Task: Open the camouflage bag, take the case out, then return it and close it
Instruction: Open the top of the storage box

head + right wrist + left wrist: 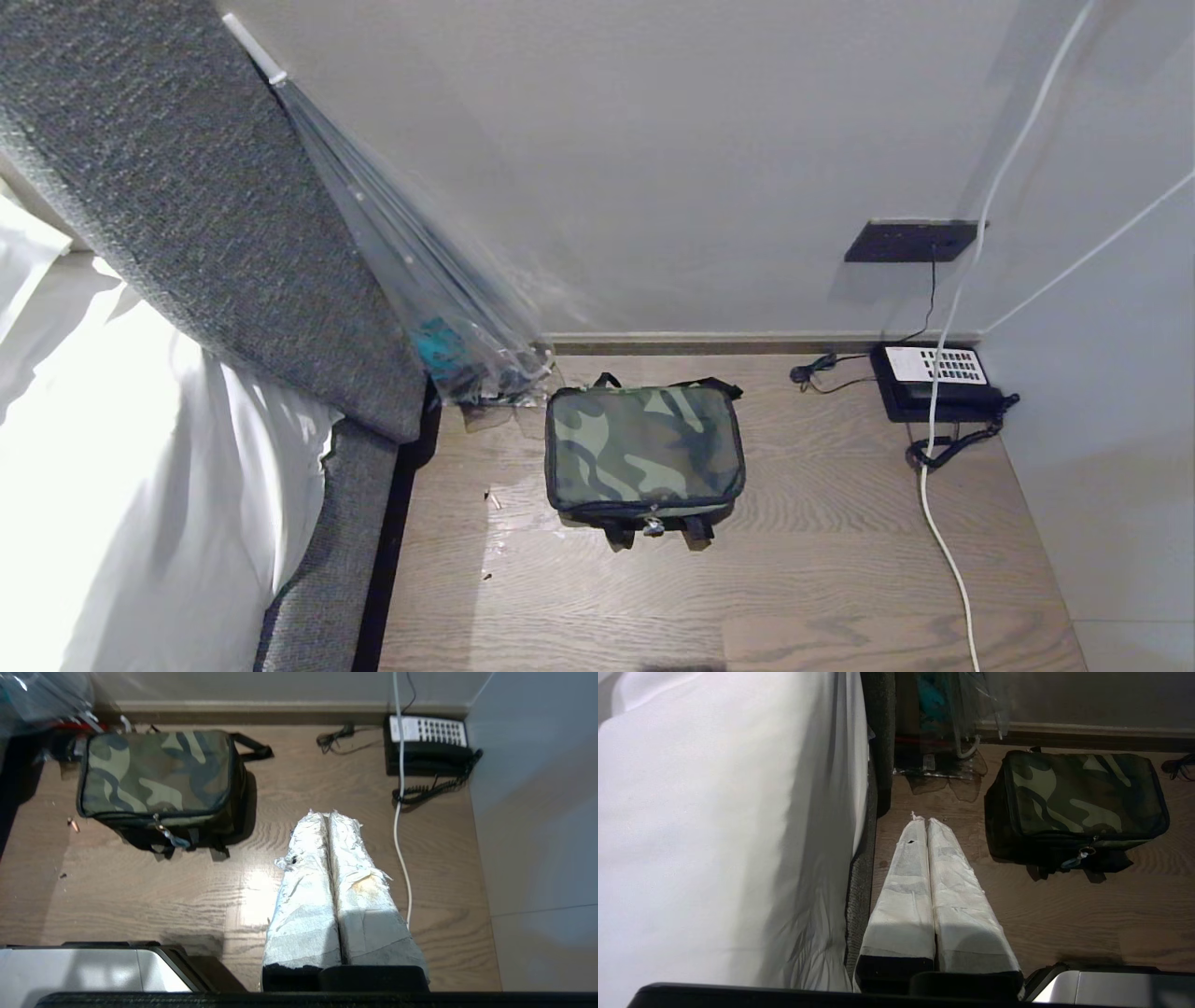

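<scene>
Camouflage bag lies zipped on the wooden floor; nothing begun. Left gripper and right gripper, both pressed closed and empty, must first reach the near zip pull.

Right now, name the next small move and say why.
Probably bring the right gripper toward the zip pull on the camouflage bag. The bag looks zipped shut on the wooden floor, and both grippers, left gripper included, hang shut and clear of it.
</scene>
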